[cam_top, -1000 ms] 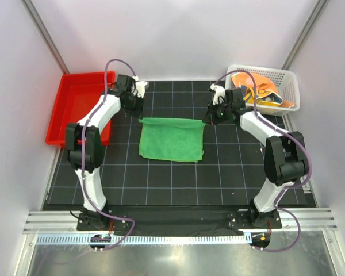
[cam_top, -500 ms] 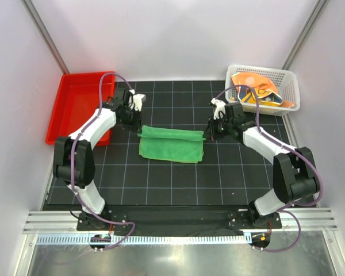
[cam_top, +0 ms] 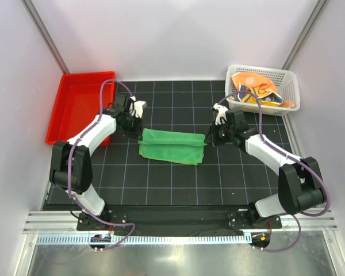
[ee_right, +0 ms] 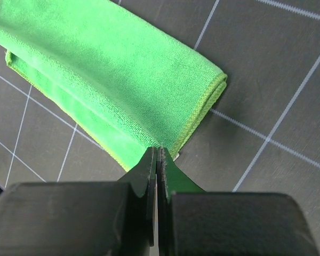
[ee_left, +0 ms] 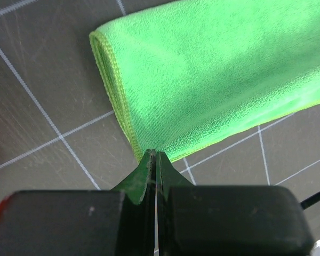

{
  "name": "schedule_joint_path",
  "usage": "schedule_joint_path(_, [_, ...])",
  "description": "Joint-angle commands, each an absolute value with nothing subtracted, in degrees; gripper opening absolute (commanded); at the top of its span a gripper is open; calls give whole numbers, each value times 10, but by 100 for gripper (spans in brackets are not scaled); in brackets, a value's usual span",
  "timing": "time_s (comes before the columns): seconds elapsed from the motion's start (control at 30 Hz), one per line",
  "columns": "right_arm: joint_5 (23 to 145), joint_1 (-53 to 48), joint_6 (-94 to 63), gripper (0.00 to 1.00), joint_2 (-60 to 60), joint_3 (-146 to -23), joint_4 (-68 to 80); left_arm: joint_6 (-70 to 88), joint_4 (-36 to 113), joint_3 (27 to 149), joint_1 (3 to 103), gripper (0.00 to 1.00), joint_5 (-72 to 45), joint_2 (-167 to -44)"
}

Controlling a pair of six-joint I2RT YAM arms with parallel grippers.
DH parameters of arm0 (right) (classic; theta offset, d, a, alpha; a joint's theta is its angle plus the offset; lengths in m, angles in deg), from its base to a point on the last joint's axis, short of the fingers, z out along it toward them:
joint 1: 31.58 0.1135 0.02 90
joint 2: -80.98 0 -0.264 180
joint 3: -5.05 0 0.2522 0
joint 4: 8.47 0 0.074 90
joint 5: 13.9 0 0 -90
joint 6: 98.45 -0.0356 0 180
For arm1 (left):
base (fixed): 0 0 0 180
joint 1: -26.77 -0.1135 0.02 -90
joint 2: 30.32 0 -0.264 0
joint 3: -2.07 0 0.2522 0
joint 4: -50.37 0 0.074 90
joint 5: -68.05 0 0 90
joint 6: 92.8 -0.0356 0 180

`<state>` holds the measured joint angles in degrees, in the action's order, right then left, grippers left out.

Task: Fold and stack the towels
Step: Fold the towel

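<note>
Green towel (cam_top: 171,146), part-folded at the middle of the black mat (cam_top: 161,184), is pinched at its two ends by the clenched left gripper (ee_left: 153,156) and right gripper (ee_right: 157,151), which are best lowered evenly so that hems are matched.

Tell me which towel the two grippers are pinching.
The green towel on the black mat: left gripper and right gripper each pinch one end. The orange patterned towels lie in the white basket.
</note>
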<state>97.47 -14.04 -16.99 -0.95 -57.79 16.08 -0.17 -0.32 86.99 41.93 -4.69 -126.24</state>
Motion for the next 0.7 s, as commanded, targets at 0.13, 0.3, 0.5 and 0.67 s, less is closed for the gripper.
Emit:
schedule_joint_path(0.13, [948, -114, -190, 1, 13, -555, 148, 2, 1, 846, 428, 0, -73, -1230])
schedule_joint_path(0.3, [936, -107, -195, 2, 31, -526, 142, 8, 1, 830, 429, 0, -73, -1226])
schedule_joint_path(0.5, [922, -89, -211, 10, 52, -511, 155, 22, -12, 816, 446, 8, -97, -1227])
schedule_joint_path(0.67, [902, -78, -232, 27, 84, -513, 197, 54, -21, 804, 446, 28, -128, -1202])
